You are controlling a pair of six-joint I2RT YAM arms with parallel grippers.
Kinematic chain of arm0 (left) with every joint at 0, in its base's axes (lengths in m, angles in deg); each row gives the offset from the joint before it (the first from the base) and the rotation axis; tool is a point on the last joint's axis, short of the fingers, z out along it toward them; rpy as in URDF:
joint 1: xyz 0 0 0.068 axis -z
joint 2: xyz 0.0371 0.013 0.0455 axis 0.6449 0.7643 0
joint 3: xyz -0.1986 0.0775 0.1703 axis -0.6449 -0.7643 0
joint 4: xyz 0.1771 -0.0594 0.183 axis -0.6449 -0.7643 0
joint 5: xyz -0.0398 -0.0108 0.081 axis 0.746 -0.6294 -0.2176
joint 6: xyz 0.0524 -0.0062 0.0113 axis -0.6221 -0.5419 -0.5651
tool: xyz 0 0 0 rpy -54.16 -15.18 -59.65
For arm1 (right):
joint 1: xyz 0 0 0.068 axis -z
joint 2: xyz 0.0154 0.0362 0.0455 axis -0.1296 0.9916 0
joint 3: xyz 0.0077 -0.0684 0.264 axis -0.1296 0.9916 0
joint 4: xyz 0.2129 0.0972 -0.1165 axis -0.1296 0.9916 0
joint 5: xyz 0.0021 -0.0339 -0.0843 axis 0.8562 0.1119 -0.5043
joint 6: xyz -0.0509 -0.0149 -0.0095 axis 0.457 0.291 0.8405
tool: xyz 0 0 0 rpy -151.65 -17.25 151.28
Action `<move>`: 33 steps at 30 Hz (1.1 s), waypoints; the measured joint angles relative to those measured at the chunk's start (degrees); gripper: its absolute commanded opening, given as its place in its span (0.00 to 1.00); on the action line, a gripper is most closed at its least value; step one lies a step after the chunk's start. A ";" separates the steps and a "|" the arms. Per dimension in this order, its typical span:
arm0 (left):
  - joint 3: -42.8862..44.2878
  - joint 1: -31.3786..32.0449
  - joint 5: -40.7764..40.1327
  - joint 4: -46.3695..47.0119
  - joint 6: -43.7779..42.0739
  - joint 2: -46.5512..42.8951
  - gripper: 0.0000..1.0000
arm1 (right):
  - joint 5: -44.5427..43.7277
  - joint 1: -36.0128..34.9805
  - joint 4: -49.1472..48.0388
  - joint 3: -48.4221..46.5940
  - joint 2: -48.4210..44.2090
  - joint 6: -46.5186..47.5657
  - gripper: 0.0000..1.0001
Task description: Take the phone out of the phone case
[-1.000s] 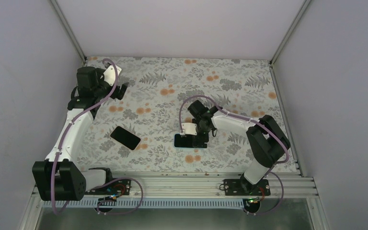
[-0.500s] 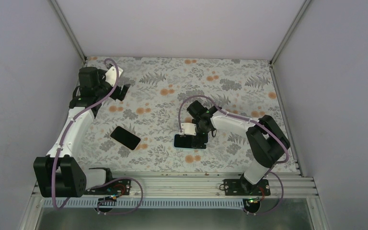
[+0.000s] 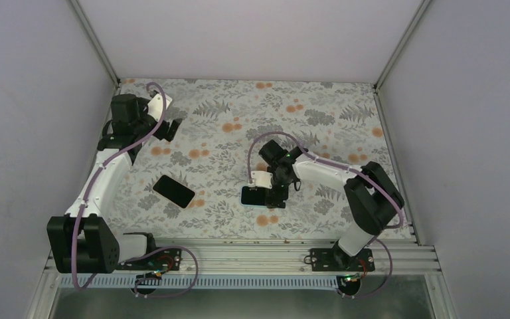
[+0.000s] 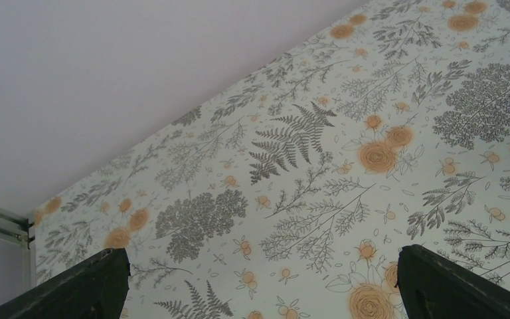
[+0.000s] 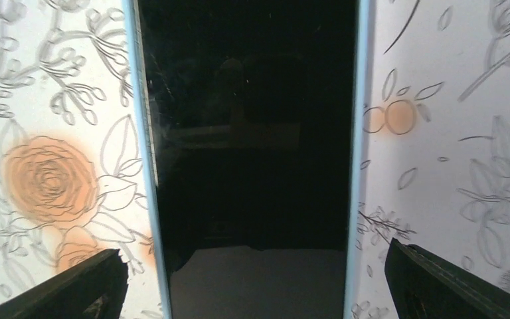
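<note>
— Top external view is showing the case (image 3: pixel 255 205) lying flat on the table (image 3: pixel 319 106), about midway across and toward the near side, with the right claw (image 3: pixel 270 197) hanging directly over it. Is the phone (image 5: pixel 252 133) sitting inside?

— Judging by the right wrist view, probably: a glossy dark face is filling the pale blue rim edge to edge. A black slab (image 3: pixel 173 191) is also lying well to the left; what it is cannot be told.

— How is the claw standing?

— Its fingers (image 5: pixel 46 286) are spread wide, one outside each long edge of the case, gripping nothing; whether they are touching the rim is not showing. The left claw (image 4: pixel 259 286) is gaping too, empty, facing patterned table at the far left, well apart from the work.

— So what is the step asking for?

— Likely a hold on the case, not on the glass. The fingers should be closing low and square on the rim's long sides, so the case is not skidding or tipping. A hard squeeze is probably clamping the phone in tighter, so a light pinch is serving better, with the left claw coming over and peeling one corner back first.
</note>
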 measured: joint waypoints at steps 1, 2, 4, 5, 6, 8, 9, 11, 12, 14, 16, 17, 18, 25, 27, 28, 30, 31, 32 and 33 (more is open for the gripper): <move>-0.04 0.00 0.04 0.02 0.00 0.07 1.00 | -0.37 0.00 -0.33 0.15 0.74 -0.26 1.00; -0.07 0.02 0.04 0.02 0.00 0.13 1.00 | -0.63 0.00 -0.76 0.35 1.62 -0.46 1.00; -0.11 0.04 0.07 0.02 0.00 0.24 1.00 | -1.11 0.00 -1.38 0.87 3.10 -0.94 1.00; -0.17 0.04 0.07 0.04 0.00 0.26 1.00 | -1.46 0.00 -1.86 1.29 3.72 -1.25 1.00; -0.22 0.07 0.07 0.02 0.00 0.31 1.00 | -1.79 0.00 -2.16 1.55 4.04 -1.42 1.00; -0.28 0.31 0.07 0.00 -0.07 0.48 1.00 | -2.86 -0.02 -3.52 1.84 4.11 -1.68 1.00; -0.28 0.42 0.09 0.00 -0.13 0.57 1.00 | -3.37 -0.02 -4.13 2.05 4.15 -1.77 1.00; -0.28 0.74 0.13 0.00 -0.24 0.85 1.00 | -4.04 -0.02 -4.63 2.32 4.13 -1.92 1.00; -0.28 0.96 0.17 0.00 -0.28 1.03 1.00 | -4.31 -0.07 -4.81 2.36 4.13 -1.97 1.00; -0.28 1.66 0.20 -0.07 -0.44 1.42 1.00 | -4.33 -0.07 -4.83 2.38 4.13 -2.01 0.93; -0.28 3.28 0.13 -0.42 -0.61 1.97 1.00 | -4.35 -0.07 -4.87 2.40 4.13 -2.19 0.88; -0.28 4.04 0.17 -0.57 -0.70 2.16 1.00 | -4.35 -0.07 -5.01 2.40 4.13 -2.32 0.87; -0.28 5.29 0.24 -0.85 -0.85 2.49 1.00 | -4.33 -0.07 -5.09 2.40 4.13 -2.54 0.86; 7.69 8.76 12.66 -12.28 -1.44 12.02 1.00 | -5.57 -0.33 -6.23 4.07 -0.09 -3.74 0.84; 12.04 8.76 18.73 -17.38 -2.29 16.65 1.00 | -6.19 -0.33 -6.12 4.04 -3.67 -4.20 0.84; 13.55 8.94 20.87 -19.15 -2.60 18.53 1.00 | -6.47 -0.33 -6.05 3.80 -5.60 -4.35 0.85; 15.82 9.68 24.28 -22.25 -2.86 21.75 1.00 | -7.28 -0.33 -6.19 3.02 -8.59 -4.55 0.85; 16.44 10.34 25.62 -23.37 -2.80 23.10 1.00 | -7.63 -0.33 -6.60 2.51 -9.70 -4.55 0.84; 16.74 11.21 26.86 -24.20 -2.73 24.17 1.00 | -7.98 -0.33 -7.15 2.08 -10.58 -4.55 0.84; 16.94 12.24 28.06 -25.03 -2.51 25.09 1.00 | -8.50 -0.33 -7.80 1.75 -11.08 -4.55 0.84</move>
